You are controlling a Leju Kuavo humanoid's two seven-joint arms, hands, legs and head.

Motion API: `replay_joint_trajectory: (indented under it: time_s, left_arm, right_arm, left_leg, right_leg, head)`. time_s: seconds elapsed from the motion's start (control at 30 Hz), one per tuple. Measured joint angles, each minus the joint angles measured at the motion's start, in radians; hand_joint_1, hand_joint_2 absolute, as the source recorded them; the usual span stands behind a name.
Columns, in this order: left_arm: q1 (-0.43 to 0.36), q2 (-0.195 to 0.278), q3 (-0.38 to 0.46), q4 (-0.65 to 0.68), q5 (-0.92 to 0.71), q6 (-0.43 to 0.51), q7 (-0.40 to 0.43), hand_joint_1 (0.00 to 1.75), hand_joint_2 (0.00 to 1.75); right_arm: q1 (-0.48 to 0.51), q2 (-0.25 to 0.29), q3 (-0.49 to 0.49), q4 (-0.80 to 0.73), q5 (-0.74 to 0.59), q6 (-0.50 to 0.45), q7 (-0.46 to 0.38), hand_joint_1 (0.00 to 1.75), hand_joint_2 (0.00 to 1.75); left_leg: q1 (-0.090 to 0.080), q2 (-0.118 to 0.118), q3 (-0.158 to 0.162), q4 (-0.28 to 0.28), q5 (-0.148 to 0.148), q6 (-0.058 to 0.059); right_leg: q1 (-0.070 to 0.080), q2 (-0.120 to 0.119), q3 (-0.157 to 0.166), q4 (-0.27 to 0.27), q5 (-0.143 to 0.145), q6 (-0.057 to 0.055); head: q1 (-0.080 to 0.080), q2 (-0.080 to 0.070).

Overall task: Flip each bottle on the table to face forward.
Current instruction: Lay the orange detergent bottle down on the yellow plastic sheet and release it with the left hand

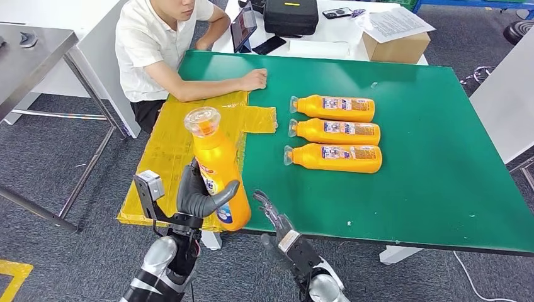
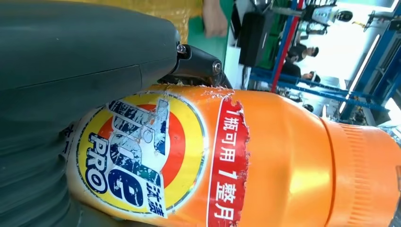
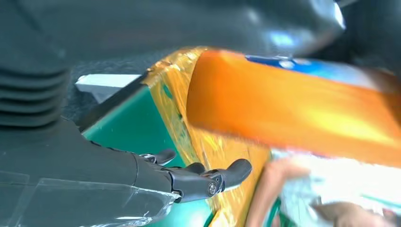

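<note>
My left hand (image 1: 200, 200) grips an orange bottle (image 1: 217, 167) upright above the table's near left edge, clear cap up. The left wrist view shows this orange bottle (image 2: 265, 156) close up with its round yellow and red label, held by my left hand (image 2: 71, 94). My right hand (image 1: 272, 214) hovers just right of the bottle at the table's front edge, fingers spread and holding nothing. In the right wrist view my right hand (image 3: 198, 177) has its fingers apart below the blurred orange bottle (image 3: 293, 113). Three more orange bottles (image 1: 334, 132) lie side by side on the green table (image 1: 428, 182), caps pointing left.
A yellow plastic sheet (image 1: 170, 145) covers the table's left edge. A person sits at the far left corner with a forearm (image 1: 220, 87) resting on the table. A cardboard box (image 1: 397, 45) and a black case (image 1: 291, 16) stand behind the table.
</note>
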Motion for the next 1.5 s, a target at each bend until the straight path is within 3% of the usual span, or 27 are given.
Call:
replay_joint_trajectory:
  time_s: [0.07, 0.17, 0.3, 0.4, 0.57, 0.73, 0.77, 0.87, 0.9, 0.93, 1.07, 1.2, 1.37, 1.5]
  left_arm:
    - [-0.005, 0.006, 0.008, 0.006, -0.014, 0.014, -0.001, 1.75, 1.75]
    - [-0.019, 0.026, 0.011, 0.013, -0.120, 0.109, -0.005, 1.75, 1.75]
    - [-0.102, 0.066, -0.020, 0.095, -0.655, 0.413, 0.032, 1.75, 1.75]
    - [-0.193, 0.079, -0.049, 0.222, -0.995, 0.485, 0.124, 1.75, 1.75]
    - [-0.354, 0.084, -0.094, 0.461, -1.273, 0.379, 0.275, 1.75, 1.75]
    - [-0.450, 0.082, -0.111, 0.614, -1.285, 0.273, 0.300, 1.71, 1.75]
    - [-0.466, 0.082, -0.111, 0.642, -1.269, 0.236, 0.299, 1.49, 1.75]
    - [-0.502, 0.080, -0.102, 0.712, -1.214, 0.114, 0.277, 0.28, 1.75]
    - [-0.511, 0.080, -0.097, 0.732, -1.197, 0.074, 0.268, 0.07, 1.75]
    - [-0.519, 0.079, -0.091, 0.750, -1.177, 0.035, 0.260, 0.00, 1.75]
    - [-0.544, 0.078, -0.041, 0.808, -1.057, -0.113, 0.254, 0.00, 1.75]
    - [-0.561, 0.079, 0.015, 0.843, -1.001, -0.194, 0.229, 0.00, 1.75]
    - [-0.564, 0.074, 0.026, 0.850, -0.992, -0.223, 0.179, 0.00, 1.75]
    - [-0.550, 0.051, 0.025, 0.818, -1.017, -0.135, 0.147, 0.00, 1.75]
  right_arm:
    - [0.020, 0.018, -0.039, -0.024, -0.052, -0.061, -0.001, 0.00, 0.00]
    - [0.058, 0.050, -0.130, -0.095, -0.087, -0.266, -0.035, 0.00, 0.00]
    - [0.106, 0.067, -0.254, -0.266, -0.032, -0.582, -0.081, 0.00, 0.00]
    - [0.122, 0.070, -0.313, -0.380, 0.024, -0.670, -0.083, 0.00, 0.00]
    - [0.126, 0.077, -0.345, -0.479, 0.099, -0.684, -0.084, 0.00, 0.00]
    - [0.121, 0.080, -0.337, -0.490, 0.089, -0.684, -0.084, 0.00, 0.00]
    - [0.120, 0.080, -0.333, -0.490, 0.078, -0.684, -0.084, 0.00, 0.00]
    - [0.116, 0.079, -0.317, -0.486, 0.041, -0.683, -0.084, 0.00, 0.00]
    - [0.115, 0.078, -0.313, -0.484, 0.029, -0.681, -0.084, 0.00, 0.00]
    - [0.114, 0.077, -0.310, -0.481, 0.018, -0.677, -0.084, 0.00, 0.00]
    - [0.111, 0.075, -0.304, -0.466, -0.018, -0.648, -0.084, 0.00, 0.00]
    - [0.107, 0.075, -0.304, -0.450, -0.030, -0.632, -0.084, 0.00, 0.00]
    - [0.106, 0.074, -0.305, -0.434, -0.031, -0.629, -0.084, 0.00, 0.00]
    - [0.111, 0.073, -0.305, -0.430, -0.021, -0.641, -0.084, 0.00, 0.00]
  left_leg:
    - [0.000, 0.000, 0.000, 0.000, 0.000, 0.000]
    - [0.000, -0.001, -0.001, 0.000, 0.000, 0.000]
    - [0.000, -0.003, -0.002, 0.000, 0.000, 0.000]
    - [-0.001, -0.002, -0.001, 0.000, 0.001, 0.000]
    - [-0.001, 0.000, -0.001, 0.000, 0.002, -0.001]
    - [0.000, 0.000, -0.001, 0.000, 0.002, -0.001]
    - [0.000, 0.000, -0.001, 0.000, 0.002, -0.001]
    - [0.000, 0.000, -0.002, 0.000, 0.002, -0.001]
    - [0.000, 0.000, -0.002, 0.000, 0.002, -0.001]
    - [0.000, 0.000, -0.002, 0.000, 0.002, -0.001]
    - [0.000, 0.000, -0.002, 0.000, 0.002, -0.001]
    - [0.000, 0.000, -0.002, 0.000, 0.002, -0.001]
    - [0.000, 0.000, -0.002, 0.000, 0.002, -0.001]
    - [0.000, 0.000, -0.002, 0.000, 0.002, -0.001]
  right_leg:
    - [0.000, 0.000, 0.000, 0.000, 0.000, 0.000]
    - [0.000, -0.001, -0.001, 0.000, 0.000, 0.000]
    - [0.000, -0.002, -0.001, 0.000, 0.000, 0.000]
    - [-0.001, -0.002, 0.000, 0.000, 0.001, 0.000]
    - [0.000, -0.001, -0.001, 0.000, 0.003, -0.001]
    - [0.000, -0.001, -0.001, 0.001, 0.003, -0.001]
    - [0.000, -0.001, -0.001, 0.001, 0.003, -0.001]
    - [0.000, -0.001, -0.001, 0.001, 0.003, -0.002]
    - [0.000, -0.001, -0.001, 0.001, 0.003, -0.002]
    - [0.000, -0.001, -0.001, 0.001, 0.003, -0.002]
    - [0.000, -0.001, -0.001, 0.001, 0.003, -0.002]
    - [0.000, -0.001, -0.001, 0.001, 0.003, -0.002]
    - [0.000, -0.001, -0.001, 0.001, 0.003, -0.002]
    - [0.000, -0.001, -0.001, 0.001, 0.003, -0.002]
  head:
    - [0.000, 0.000]
    - [0.000, 0.000]
    - [0.000, 0.000]
    - [0.000, 0.000]
    - [0.000, 0.000]
    - [0.000, 0.000]
    - [0.000, 0.000]
    - [0.000, 0.000]
    - [0.000, 0.000]
    - [0.000, 0.000]
    - [0.000, 0.000]
    - [0.000, 0.000]
    - [0.000, 0.000]
    - [0.000, 0.000]
